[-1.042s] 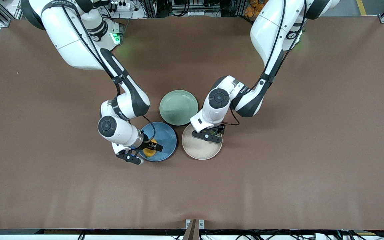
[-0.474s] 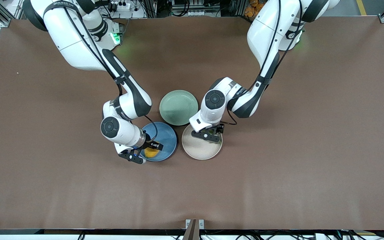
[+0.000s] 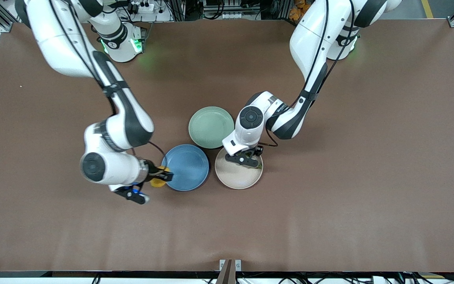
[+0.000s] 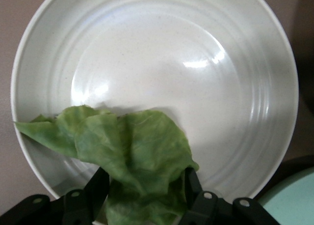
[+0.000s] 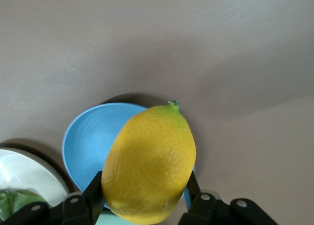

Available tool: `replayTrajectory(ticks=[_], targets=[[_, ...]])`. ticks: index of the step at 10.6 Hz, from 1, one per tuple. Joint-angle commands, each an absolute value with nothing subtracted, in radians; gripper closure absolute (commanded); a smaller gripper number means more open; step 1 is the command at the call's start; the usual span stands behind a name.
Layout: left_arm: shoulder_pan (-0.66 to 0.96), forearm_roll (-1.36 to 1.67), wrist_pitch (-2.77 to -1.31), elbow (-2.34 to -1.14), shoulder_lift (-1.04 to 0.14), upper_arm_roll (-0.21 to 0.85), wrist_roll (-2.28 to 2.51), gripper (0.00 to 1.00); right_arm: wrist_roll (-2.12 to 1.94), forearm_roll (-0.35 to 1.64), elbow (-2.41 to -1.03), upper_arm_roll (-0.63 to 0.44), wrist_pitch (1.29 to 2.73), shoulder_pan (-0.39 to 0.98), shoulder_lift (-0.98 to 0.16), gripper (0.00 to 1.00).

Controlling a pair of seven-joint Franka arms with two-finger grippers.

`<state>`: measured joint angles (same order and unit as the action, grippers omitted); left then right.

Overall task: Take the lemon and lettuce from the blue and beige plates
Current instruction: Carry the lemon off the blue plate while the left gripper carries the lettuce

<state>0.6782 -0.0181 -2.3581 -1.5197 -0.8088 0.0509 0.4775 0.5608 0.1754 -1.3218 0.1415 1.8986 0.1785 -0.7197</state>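
My right gripper (image 3: 160, 177) is shut on the yellow lemon (image 3: 156, 182) and holds it in the air over the edge of the blue plate (image 3: 187, 167) toward the right arm's end. In the right wrist view the lemon (image 5: 149, 161) fills the space between the fingers (image 5: 94, 188), with the blue plate (image 5: 86, 139) below it. My left gripper (image 3: 249, 159) is low over the beige plate (image 3: 237, 177). In the left wrist view it (image 4: 144, 188) is closing on the green lettuce (image 4: 132, 149), which spreads over the rim of the beige plate (image 4: 196, 63).
A mint-green plate (image 3: 211, 127) stands bare, touching both other plates, farther from the front camera. Its edge shows in the left wrist view (image 4: 292, 200). Brown table (image 3: 329, 205) lies all around.
My right gripper has lifted the lemon off the blue plate and carried it toward the right arm's end. The blue plate now lies bare. My left gripper has shifted only slightly over the beige plate.
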Motion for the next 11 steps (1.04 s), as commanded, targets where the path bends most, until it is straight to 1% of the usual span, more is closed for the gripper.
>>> replayTrajectory(ticks=[1, 2, 4, 5, 7, 8, 9, 10, 11], targets=[[0.689, -0.051, -2.358, -1.508, -0.807, 0.038, 0.523, 0.81, 0.401, 0.189, -1.347, 0.153, 1.803, 0.083, -0.677, 1.00], [0.689, -0.052, -2.350, -1.508, -0.801, 0.035, 0.535, 1.00, 0.320, 0.183, -1.361, 0.150, 1.784, 0.042, -0.661, 1.00], [0.687, -0.051, -2.310, -1.505, -0.770, 0.029, 0.567, 1.00, 0.160, 0.166, -1.449, 0.146, 1.790, -0.049, -0.623, 1.00], [0.680, -0.051, -2.277, -1.505, -0.741, 0.025, 0.565, 1.00, 0.103, 0.117, -1.489, 0.147, 1.796, -0.072, -0.612, 1.00], [0.657, -0.049, -2.182, -1.505, -0.631, 0.008, 0.563, 1.00, -0.015, 0.086, -1.586, 0.147, 1.851, -0.142, -0.574, 1.00], [0.620, -0.051, -2.142, -1.505, -0.579, 0.008, 0.560, 1.00, -0.129, 0.089, -1.641, 0.150, 1.905, -0.206, -0.565, 1.00], [0.579, -0.051, -2.107, -1.506, -0.530, 0.011, 0.548, 1.00, -0.188, 0.089, -1.691, 0.150, 1.952, -0.230, -0.557, 1.00], [0.554, -0.052, -2.061, -1.505, -0.496, 0.008, 0.542, 1.00, -0.211, 0.089, -1.706, 0.149, 1.966, -0.236, -0.552, 1.00], [0.495, -0.052, -2.018, -1.506, -0.470, 0.008, 0.493, 1.00, -0.244, 0.089, -1.707, 0.149, 1.970, -0.250, -0.555, 1.00]])
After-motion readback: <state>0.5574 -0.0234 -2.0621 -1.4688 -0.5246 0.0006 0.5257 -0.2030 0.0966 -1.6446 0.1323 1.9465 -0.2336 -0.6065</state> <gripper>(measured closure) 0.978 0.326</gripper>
